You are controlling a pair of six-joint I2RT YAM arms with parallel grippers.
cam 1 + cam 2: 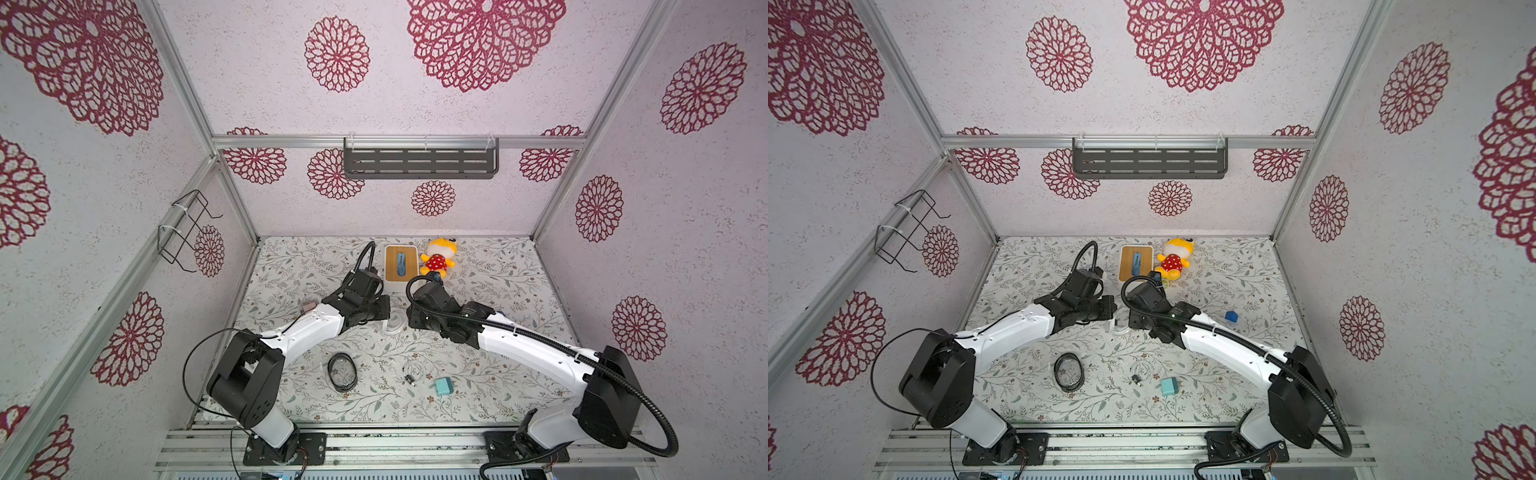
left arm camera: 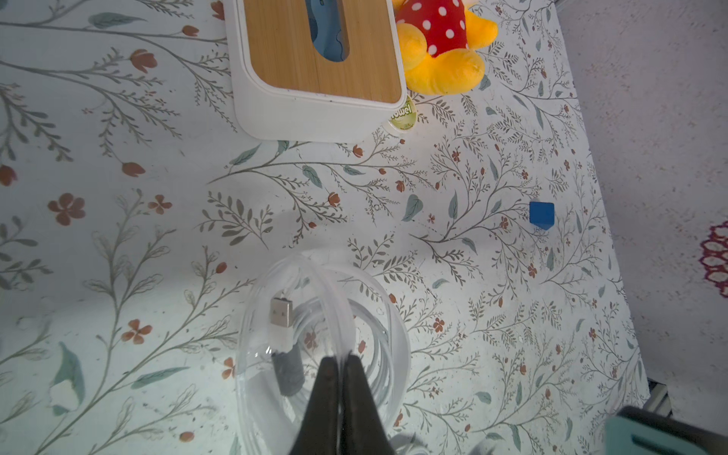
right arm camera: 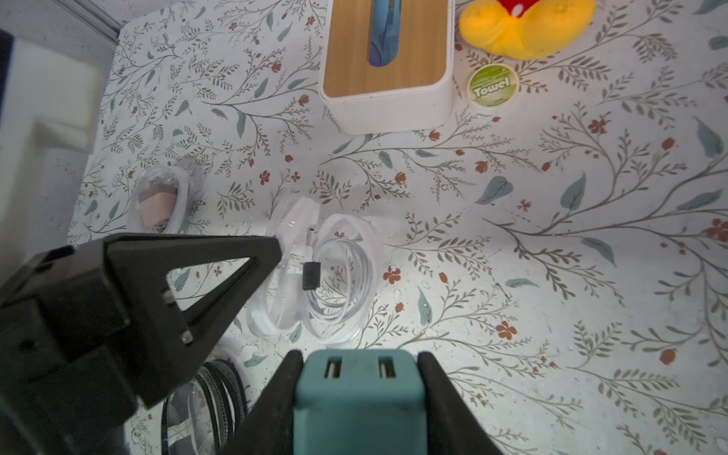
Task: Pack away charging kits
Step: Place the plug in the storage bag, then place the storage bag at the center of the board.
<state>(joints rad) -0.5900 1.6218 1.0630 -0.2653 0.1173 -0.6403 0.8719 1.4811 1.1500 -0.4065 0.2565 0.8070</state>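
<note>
Floral counter (image 2: 157, 236), mid-span: we log one clear bag (image 2: 378, 299), limp and slippery, coiled cable (image 3: 364, 275) inside, rim pinched by our closed left gripper (image 2: 339, 360). Our right gripper (image 3: 360, 356), half-spread, clamps teal adapter (image 3: 358, 409); we judge it light, rigid, smooth, and its flat sides suit a hold.
</note>
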